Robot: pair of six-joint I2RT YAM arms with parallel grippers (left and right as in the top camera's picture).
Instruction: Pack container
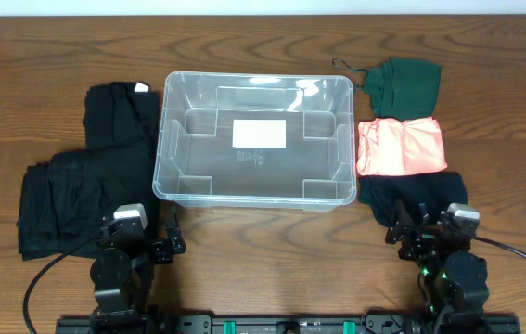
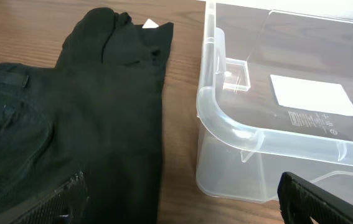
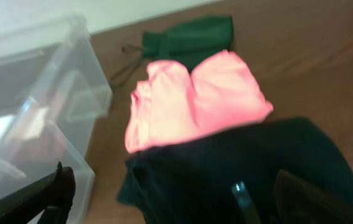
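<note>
The clear plastic container (image 1: 254, 139) stands empty at the table's middle, a white label on its base; it also shows in the left wrist view (image 2: 238, 134) and the right wrist view (image 3: 33, 112). Black folded clothes (image 1: 82, 181) lie left of it (image 2: 70, 124). Right of it lie a dark green garment (image 1: 409, 83), a pink garment (image 1: 402, 147) and a dark garment (image 1: 411, 195); the right wrist view shows the pink (image 3: 195, 102) and the dark one (image 3: 226, 174). My left gripper (image 1: 165, 243) is open and empty near the container's front left corner. My right gripper (image 1: 409, 232) is open above the dark garment's front edge.
The wooden table (image 1: 263, 241) has bare surface in front of the container and behind it. The arm bases sit at the front edge.
</note>
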